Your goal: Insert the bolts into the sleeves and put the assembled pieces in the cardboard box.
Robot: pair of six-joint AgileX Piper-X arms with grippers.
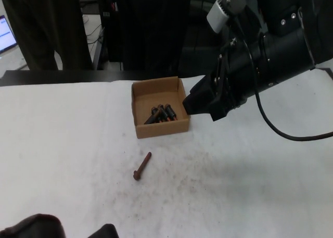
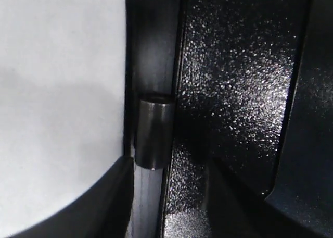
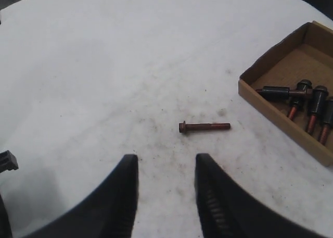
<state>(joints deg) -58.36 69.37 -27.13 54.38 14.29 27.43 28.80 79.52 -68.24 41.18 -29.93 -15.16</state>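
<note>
**While one bolt [image 1: 142,166] lies loose, the left end effector [image 2: 156,118] is open over a sleeve [image 2: 154,136]**

Closest in, the left end effector is open above a short dark sleeve. The piece lies on a black ledge beside a textured black surface [image 2: 234,92], with the white worktop [image 2: 57,66] showing beside it.

Moving out, there's the bolt, rusty brown and lying flat on the worktop. It is on its own, with its head toward the near side and its shank angled toward the cardboard box [image 1: 156,88]. From the right wrist view it sits just beyond the right end effector [image 3: 166,160]. Those fingers [image 3: 122,196] are spread apart, with nothing between them.

Farther back is the cardboard box, open-topped and well apart from the loose bolt. A handful of assembled pieces [image 1: 161,114] lie huddled against its near wall, dark sleeves with coppery bolt ends poking out.

Over at the back, the right end effector hangs above the worktop. In the high view it is just beside the box's right wall.
</note>
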